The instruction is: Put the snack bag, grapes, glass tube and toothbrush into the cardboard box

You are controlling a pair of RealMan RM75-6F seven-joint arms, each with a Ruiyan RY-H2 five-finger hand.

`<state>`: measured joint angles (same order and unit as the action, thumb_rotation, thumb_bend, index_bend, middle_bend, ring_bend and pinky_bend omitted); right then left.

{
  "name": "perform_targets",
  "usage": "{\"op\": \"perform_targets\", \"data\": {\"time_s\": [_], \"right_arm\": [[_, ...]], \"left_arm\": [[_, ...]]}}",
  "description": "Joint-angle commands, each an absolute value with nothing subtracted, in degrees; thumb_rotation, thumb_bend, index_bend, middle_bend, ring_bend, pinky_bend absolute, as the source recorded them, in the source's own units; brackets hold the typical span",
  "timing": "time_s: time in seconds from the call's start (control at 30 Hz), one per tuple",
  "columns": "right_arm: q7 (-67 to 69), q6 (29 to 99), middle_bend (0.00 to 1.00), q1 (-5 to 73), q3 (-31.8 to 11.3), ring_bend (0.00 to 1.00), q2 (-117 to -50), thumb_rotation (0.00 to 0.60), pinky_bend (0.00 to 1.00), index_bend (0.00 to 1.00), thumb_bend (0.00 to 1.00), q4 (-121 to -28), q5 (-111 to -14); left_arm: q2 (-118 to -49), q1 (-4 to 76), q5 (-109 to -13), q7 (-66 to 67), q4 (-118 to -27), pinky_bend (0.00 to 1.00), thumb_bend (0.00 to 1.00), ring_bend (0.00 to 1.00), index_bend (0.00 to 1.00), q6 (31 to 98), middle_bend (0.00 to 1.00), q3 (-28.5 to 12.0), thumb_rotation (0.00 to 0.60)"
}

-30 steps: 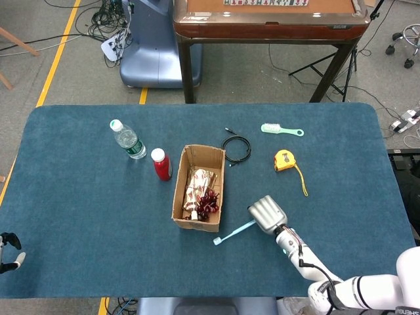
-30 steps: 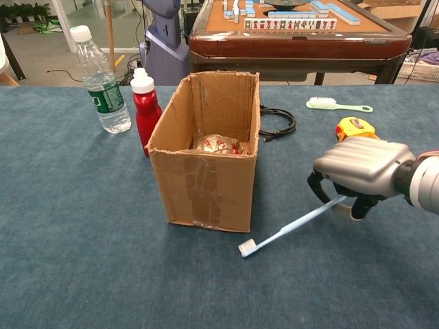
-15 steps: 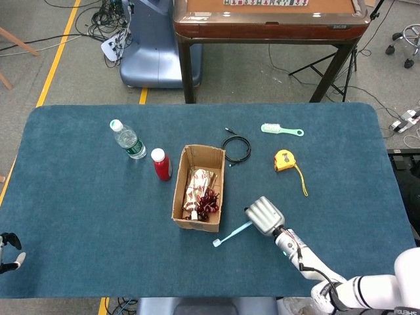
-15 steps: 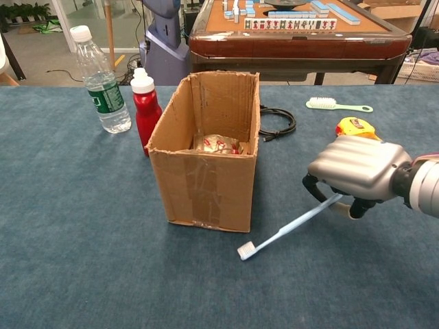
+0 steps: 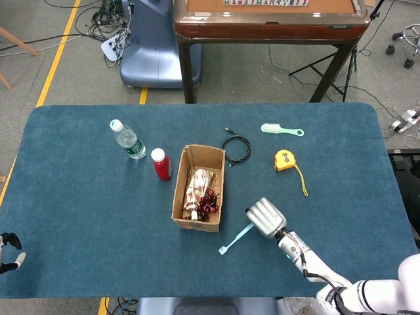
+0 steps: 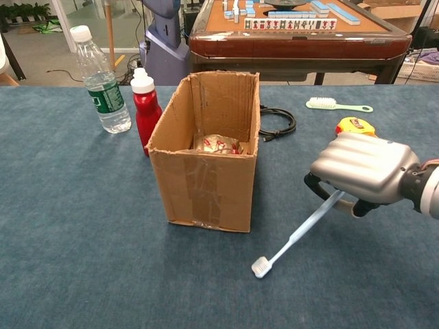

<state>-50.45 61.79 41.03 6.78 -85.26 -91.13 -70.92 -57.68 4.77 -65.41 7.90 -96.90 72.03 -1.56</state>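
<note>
Your right hand (image 6: pixel 362 168) holds the toothbrush (image 6: pixel 296 235) by its handle end; lift it high, then lower it over the box (image 6: pixel 206 154).

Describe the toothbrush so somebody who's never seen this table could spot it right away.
Start at the open cardboard box in the middle of the blue table. Just off its near right corner, the right hand grips the handle end of a slim pale blue toothbrush, its white head angled down toward the cloth. The other brush, mint green with a loop handle, lies untouched at the far side.

Brown mahjong table (image 5: pixel 272 20) stands on grey floor (image 5: pixel 65 65).
</note>
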Motion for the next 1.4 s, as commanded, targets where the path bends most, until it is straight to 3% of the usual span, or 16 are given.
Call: {"op": "perform_targets", "data": {"time_s": [0.03,0.5,1.03,1.4], "right_arm": [[-51.4,62.4,1.0,40.5,6.7,1.0,-84.9,0.6,1.0,0.64,0.45,-91.4,-71.4],[-53.5,65.6,1.0,37.8,5.5,1.0,-82.0,0.6,1.0,0.67,0.51,-94.9,-74.0],[-50.1,71.1,1.0,33.9,5.6,1.0,-75.3,0.6,1.0,0.67,0.51,-101.9,-83.4],[-47.4,73.6,1.0,32.3,3.2,1.0,-71.7,0.6,1.0,0.67,0.51,-106.4,-88.4]], "left_arm": [[-57.7,4.8,-65.4,7.9,-96.9,0.65,0.28,0.37,0.55,72.0,0.46,-1.6,0.6],[-57.8,4.8,-65.2,8.1,-96.9,0.65,0.28,0.37,0.55,72.0,0.46,-1.6,0.6],[-58.1,5.0,-64.7,8.6,-96.5,0.65,0.28,0.37,0.55,71.6,0.46,-1.6,0.6],[-58.2,5.1,-64.4,8.9,-96.5,0.65,0.28,0.37,0.55,71.5,0.46,-1.6,0.6]]}}
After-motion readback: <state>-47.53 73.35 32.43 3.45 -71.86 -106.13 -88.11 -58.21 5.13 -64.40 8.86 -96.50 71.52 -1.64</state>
